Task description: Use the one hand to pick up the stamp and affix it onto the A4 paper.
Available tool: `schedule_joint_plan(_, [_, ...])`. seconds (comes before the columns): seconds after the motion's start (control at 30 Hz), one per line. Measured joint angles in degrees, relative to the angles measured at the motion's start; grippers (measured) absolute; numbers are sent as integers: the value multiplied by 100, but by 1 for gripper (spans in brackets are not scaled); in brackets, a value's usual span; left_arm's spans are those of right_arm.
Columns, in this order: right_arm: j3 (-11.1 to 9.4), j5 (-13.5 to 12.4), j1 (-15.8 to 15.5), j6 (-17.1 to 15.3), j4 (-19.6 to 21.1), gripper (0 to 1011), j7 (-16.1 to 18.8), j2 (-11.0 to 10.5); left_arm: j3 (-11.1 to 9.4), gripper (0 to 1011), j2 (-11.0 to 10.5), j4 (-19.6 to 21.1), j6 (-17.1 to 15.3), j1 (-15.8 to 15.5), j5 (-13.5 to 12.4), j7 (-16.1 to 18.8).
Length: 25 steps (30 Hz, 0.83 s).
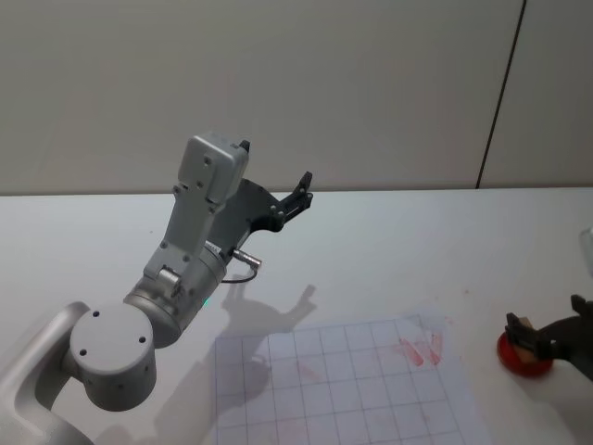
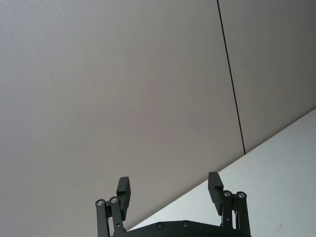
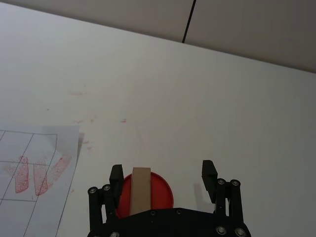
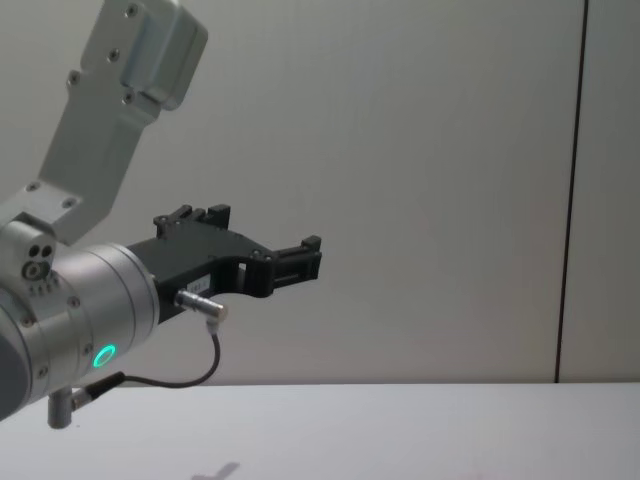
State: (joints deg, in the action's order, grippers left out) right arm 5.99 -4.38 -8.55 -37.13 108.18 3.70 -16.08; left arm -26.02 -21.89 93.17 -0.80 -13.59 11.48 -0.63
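Note:
The stamp (image 3: 148, 197) is a brown block, and it stands on a round red ink pad on the white table just right of the A4 paper (image 1: 343, 394). The paper carries a printed grid and red stamp marks (image 1: 422, 350) near its right corner. My right gripper (image 3: 162, 173) is open and low over the table, its fingers on either side of the stamp, which sits closer to one finger. In the head view the stamp (image 1: 524, 354) and right gripper (image 1: 547, 322) are at the right edge. My left gripper (image 1: 275, 167) is open and empty, raised high toward the wall.
The left arm (image 1: 185, 269) rises over the table's left side, above the paper's far left corner. A faint red smudge (image 3: 123, 120) marks the table beyond the stamp. A wall with a dark vertical seam (image 1: 500, 93) stands behind the table.

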Motion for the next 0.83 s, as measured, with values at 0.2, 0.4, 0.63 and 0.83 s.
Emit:
schedule_joint_plan(0.2, [-21,75,-78,293,123,1001,-65,2,0,1001,0,0,0,0,0,0])
schedule_joint_plan(0.4, [-59,136,-249,731,298,1001,-144,-24,0,1002,0,0,0,0,0,0])
schedule_joint_plan(0.63, [-90,169,-374,1015,423,1001,-190,-50,0,1001,0,0,0,0,0,0])
schedule_joint_plan(0.83, [-107,184,-443,1166,489,1001,-213,-65,0,1002,0,0,0,0,0,0])
